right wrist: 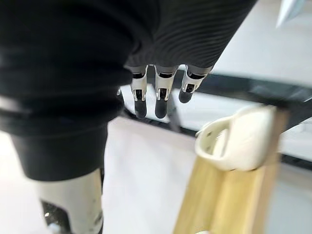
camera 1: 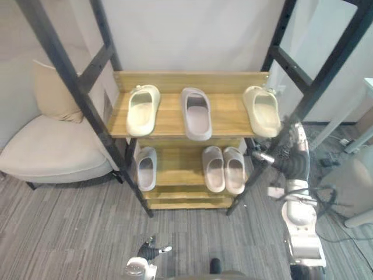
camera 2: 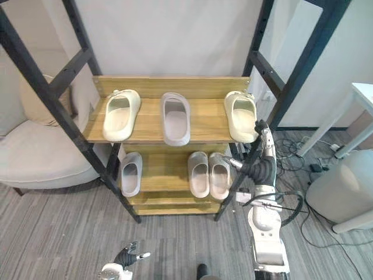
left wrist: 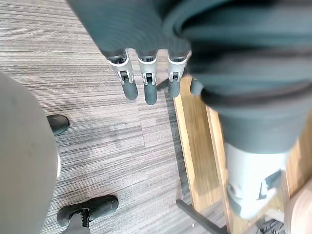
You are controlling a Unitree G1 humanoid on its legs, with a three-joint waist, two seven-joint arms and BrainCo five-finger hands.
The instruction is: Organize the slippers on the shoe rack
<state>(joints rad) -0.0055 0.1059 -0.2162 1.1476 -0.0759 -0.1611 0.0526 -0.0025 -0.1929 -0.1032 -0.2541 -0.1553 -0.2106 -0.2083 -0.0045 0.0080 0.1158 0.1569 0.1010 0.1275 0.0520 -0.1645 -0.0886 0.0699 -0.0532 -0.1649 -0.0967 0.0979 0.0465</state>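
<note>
A wooden shoe rack (camera 1: 175, 122) has more than two shelves. On the top shelf lie a cream slipper (camera 1: 143, 109) at the left, a grey slipper (camera 1: 196, 112) in the middle and a second cream slipper (camera 1: 261, 109) at the right edge. Below rest a single grey slipper (camera 1: 146, 168) and a pinkish-grey pair (camera 1: 224, 169) side by side. My right hand (camera 2: 265, 137) is raised just past the rack's right front corner, open and empty, close to the right cream slipper (right wrist: 239, 139). My left hand (camera 1: 152, 249) hangs low over the floor, fingers (left wrist: 146, 87) straight, holding nothing.
Black slanted metal posts (camera 1: 76, 87) frame the rack on both sides; one post (camera 2: 291, 76) runs right by my right hand. A beige armchair (camera 1: 52, 151) with a cushion stands at the left. A white table (camera 2: 361, 93), a grey rounded seat (camera 2: 344, 192) and floor cables sit at the right.
</note>
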